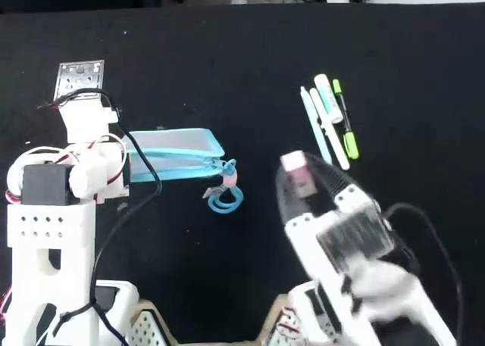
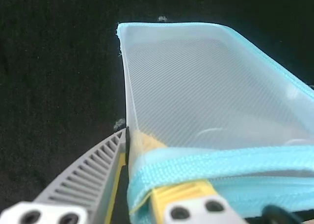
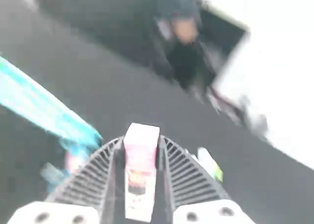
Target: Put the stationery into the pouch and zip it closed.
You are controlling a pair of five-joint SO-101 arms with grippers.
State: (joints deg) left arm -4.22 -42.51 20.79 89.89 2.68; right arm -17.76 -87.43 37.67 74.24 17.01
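On the black table [image 1: 227, 58], toward the left: the blue mesh pouch [image 1: 174, 151], lying flat, pinched at one end by the left gripper [image 2: 131, 136] — one finger inside the mouth, the other outside. Just off the pouch's other end, a blue zipper loop [image 1: 225, 197]. In the right gripper [image 3: 141, 140], clamped between both fingers: a pink-and-white eraser [image 3: 141, 185], placed between pouch and pens [image 1: 331, 119]. Pens bunched together, well apart from the pouch.
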